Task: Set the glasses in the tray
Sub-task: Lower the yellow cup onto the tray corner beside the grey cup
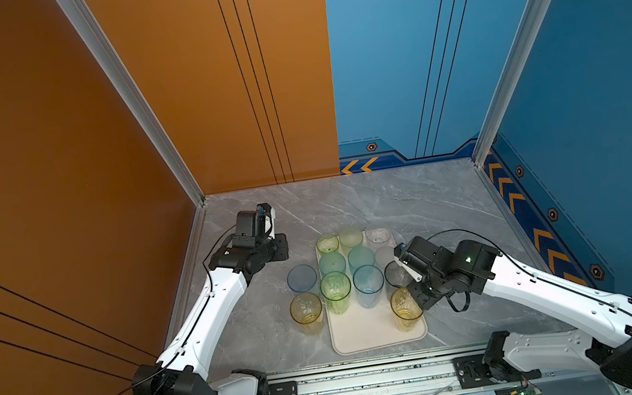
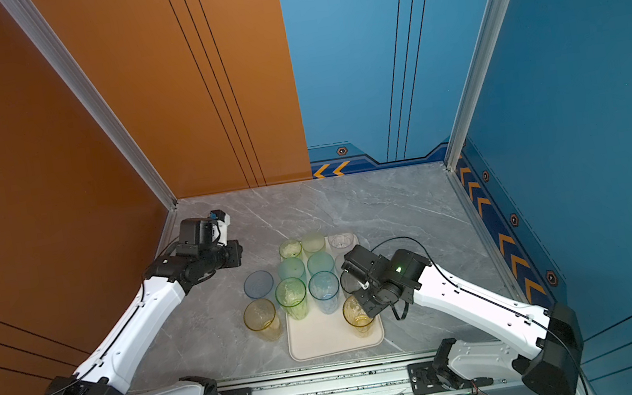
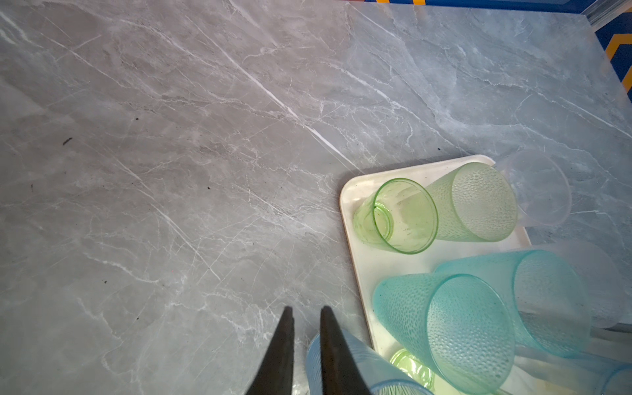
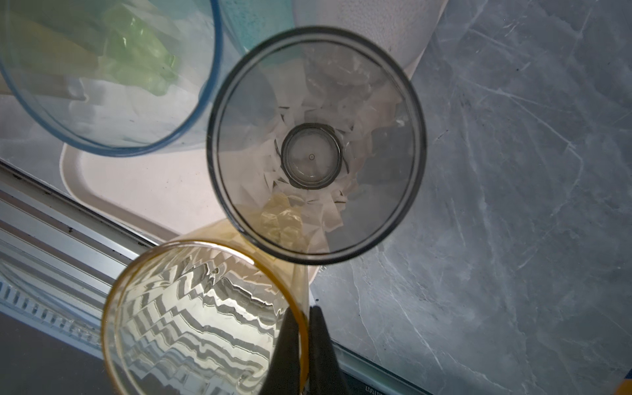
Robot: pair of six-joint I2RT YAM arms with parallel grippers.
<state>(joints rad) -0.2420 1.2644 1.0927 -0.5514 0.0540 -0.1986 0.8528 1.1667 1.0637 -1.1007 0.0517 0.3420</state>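
- Ten glasses (image 1: 335, 286) are on the tray (image 1: 367, 332); the right gripper (image 4: 304, 311) pinches the amber glass (image 1: 406, 312) at its near right corner.
- A blue glass (image 1: 301, 278) and a yellow glass (image 1: 306, 311) wait on the table (image 1: 348, 202).
- The left gripper (image 3: 306, 314) is empty, jaws slightly apart.

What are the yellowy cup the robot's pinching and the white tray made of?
Amber faceted see-through tumbler: glossy glass or clear plastic, unclear which; its facets bend the light. Cream rectangular tray: probably plastic, smooth and matte, with moulded rounded corners.
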